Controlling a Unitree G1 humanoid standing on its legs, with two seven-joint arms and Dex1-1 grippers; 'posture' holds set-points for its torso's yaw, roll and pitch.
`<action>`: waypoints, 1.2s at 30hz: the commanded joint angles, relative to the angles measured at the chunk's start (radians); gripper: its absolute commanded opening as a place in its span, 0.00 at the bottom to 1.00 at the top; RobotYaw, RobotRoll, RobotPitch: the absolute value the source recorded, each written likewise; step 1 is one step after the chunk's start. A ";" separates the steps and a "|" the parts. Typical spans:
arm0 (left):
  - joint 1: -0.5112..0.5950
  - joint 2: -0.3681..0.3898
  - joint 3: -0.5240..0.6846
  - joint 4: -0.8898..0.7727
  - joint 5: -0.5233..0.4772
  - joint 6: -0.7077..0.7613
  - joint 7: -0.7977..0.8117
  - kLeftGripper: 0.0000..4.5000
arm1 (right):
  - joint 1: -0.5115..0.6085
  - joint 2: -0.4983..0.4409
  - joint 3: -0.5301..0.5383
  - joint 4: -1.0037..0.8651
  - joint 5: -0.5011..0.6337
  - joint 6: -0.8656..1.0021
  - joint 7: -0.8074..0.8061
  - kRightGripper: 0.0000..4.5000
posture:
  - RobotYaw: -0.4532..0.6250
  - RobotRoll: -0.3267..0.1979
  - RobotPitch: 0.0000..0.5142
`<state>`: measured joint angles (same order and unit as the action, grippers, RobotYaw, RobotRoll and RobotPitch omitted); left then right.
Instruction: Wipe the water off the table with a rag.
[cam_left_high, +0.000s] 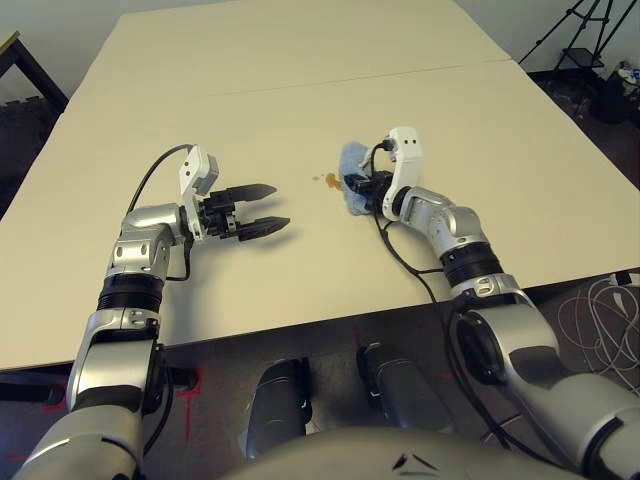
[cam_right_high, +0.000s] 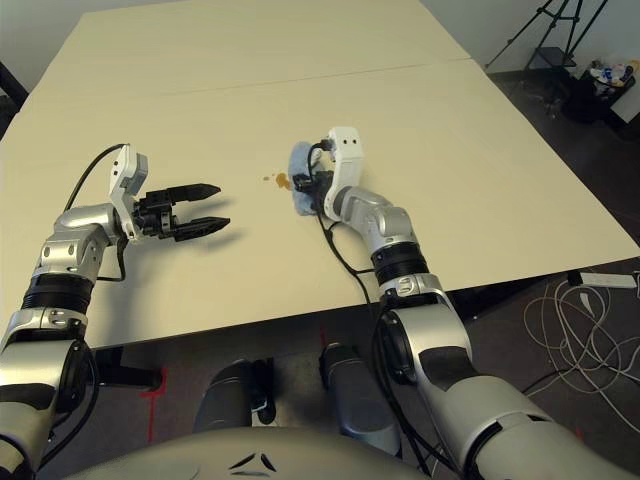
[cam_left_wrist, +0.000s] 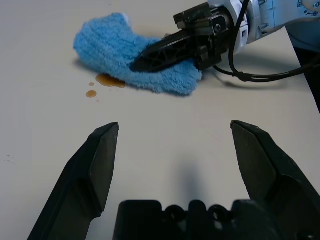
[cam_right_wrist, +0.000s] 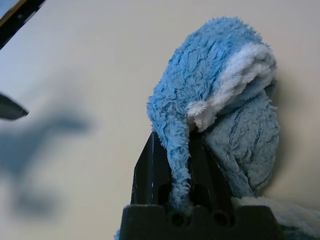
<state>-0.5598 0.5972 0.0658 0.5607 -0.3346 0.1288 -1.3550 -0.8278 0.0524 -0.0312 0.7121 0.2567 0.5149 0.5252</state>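
In the left eye view we find the right gripper at frame centre, fingers clamped on the rag, which lies on the table. The water sits just left of the rag — touching its edge.

Left wrist view: the left gripper hovers empty, fingers spread wide, well below the spill.

We judge the right arm nearer; the wipe should run leftward.

No readable text, label, brand, number or sign shows on anything in any of these views.
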 joint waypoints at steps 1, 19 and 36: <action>0.029 0.019 0.018 -0.026 -0.011 0.011 0.013 1.00 | 0.005 0.060 0.083 0.055 -0.021 0.044 0.067 0.01 | 0.20 0.62 0.24; 0.058 0.041 0.036 -0.057 -0.024 0.027 0.037 1.00 | -0.086 -0.010 0.013 0.163 -0.045 -0.068 0.036 0.01 | 0.22 0.62 0.25; -0.019 0.013 0.011 0.040 -0.001 -0.015 0.020 1.00 | -0.097 -0.360 0.130 0.080 -0.246 -0.240 0.140 0.01 | 0.17 0.62 0.22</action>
<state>-0.5730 0.6081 0.0863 0.5766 -0.3488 0.1259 -1.3262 -0.9433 -0.2805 0.0967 0.8221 0.0262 0.2803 0.6566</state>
